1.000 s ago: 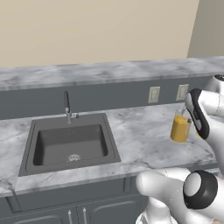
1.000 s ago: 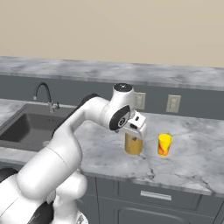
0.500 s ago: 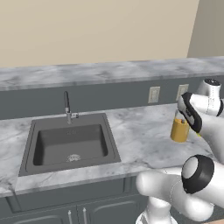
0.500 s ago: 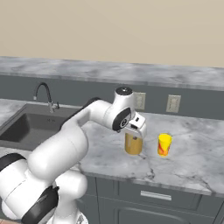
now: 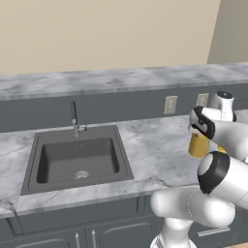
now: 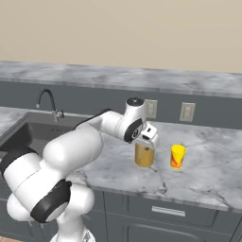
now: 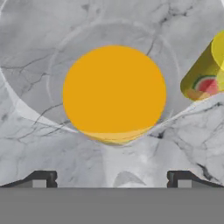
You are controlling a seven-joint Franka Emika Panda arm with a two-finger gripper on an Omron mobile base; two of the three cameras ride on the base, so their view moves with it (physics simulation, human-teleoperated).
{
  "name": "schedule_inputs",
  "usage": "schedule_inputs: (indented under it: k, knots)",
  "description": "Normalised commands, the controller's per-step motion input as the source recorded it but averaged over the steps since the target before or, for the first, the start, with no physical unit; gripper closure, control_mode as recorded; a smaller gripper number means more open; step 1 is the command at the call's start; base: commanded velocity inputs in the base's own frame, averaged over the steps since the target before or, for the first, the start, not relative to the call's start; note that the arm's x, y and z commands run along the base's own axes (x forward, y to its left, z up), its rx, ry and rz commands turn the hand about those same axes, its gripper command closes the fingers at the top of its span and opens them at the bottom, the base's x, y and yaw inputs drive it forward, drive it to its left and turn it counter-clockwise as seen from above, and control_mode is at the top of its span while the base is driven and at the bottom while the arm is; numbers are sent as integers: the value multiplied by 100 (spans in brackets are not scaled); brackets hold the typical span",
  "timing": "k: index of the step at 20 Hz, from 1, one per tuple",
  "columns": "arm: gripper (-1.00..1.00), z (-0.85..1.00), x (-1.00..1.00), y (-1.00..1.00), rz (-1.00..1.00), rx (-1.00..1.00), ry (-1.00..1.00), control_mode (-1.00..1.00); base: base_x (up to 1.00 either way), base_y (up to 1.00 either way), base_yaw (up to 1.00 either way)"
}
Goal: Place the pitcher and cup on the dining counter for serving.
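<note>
The pitcher (image 6: 144,155), a tall clear cylinder holding yellow-orange liquid, stands upright on the lower grey-white marble table (image 6: 208,165), well to the right of the dark grey sink basin (image 5: 77,157). One small bright yellow cup (image 6: 177,156) with a red-orange mark on its side stands upright just beside the pitcher, on the side away from the sink, not touching it. The gripper (image 6: 149,136) of the white arm is at the pitcher's handle; the jaws are spread wide and hold nothing. In the hand view the pitcher (image 7: 114,94) appears from above as one round orange surface inside a clear rim, with both dark fingertips (image 7: 41,179) apart, one on each side, below it.

Behind the pitcher, two pale wall outlets (image 6: 187,112) sit in the dark grey panel under the raised marble dining counter (image 6: 118,75). One curved dark faucet (image 5: 74,116) rises behind the sink. The arm's wrist hides part of the pitcher in the left base view. Count: one pitcher, one cup, one sink, two outlets.
</note>
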Motion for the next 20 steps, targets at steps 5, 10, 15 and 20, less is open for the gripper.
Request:
schedule_inputs:
  k: [5,10,15,20]
  knots:
    - [100,-33,25,-13,0,-5,0,-100,0,0,0]
    - [100,-22,23,-13,0,-5,-1,-100,0,0,0]
    - [100,-2,4,5,0,-1,-1,-100,0,0,0]
    - [100,22,-4,58,0,-8,-24,-100,0,0,0]
